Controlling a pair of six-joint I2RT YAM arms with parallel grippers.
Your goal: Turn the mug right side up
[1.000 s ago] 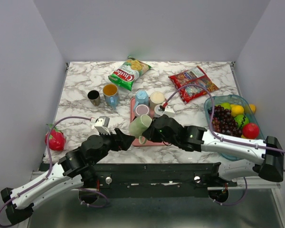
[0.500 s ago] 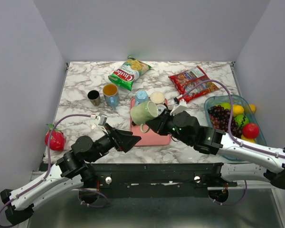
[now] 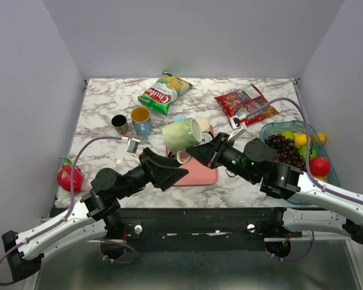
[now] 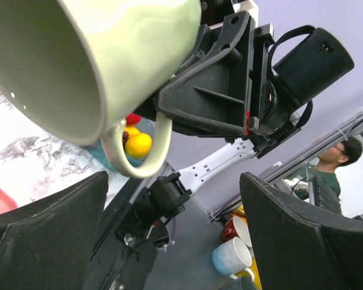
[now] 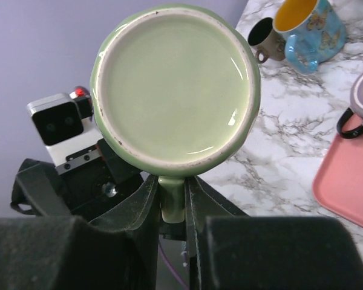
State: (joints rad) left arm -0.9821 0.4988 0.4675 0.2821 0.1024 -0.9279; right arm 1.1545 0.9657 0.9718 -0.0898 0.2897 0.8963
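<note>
A: Whereabouts of the green mug (image 3: 181, 134)?
B: In the air above the far left part of the pink tray (image 3: 201, 175); tipped on its side, not upright; mouth toward the left gripper (image 3: 172, 174), base square to the right wrist camera; handle hanging down.
A: Grip status, right gripper (image 3: 196, 154)?
B: Clenched on the mug's handle; pinched between both fingers in the right wrist view.
A: And the left?
B: Released; fingers spread wide, low beside the mug's mouth, apart from it.
A: Nearby clutter?
B: Blue mug (image 3: 141, 119) and dark cup (image 3: 119, 124) upright on the marble, left of the tray; cream cup (image 3: 201, 125) on the tray's far edge, partly hidden behind the lifted mug.
</note>
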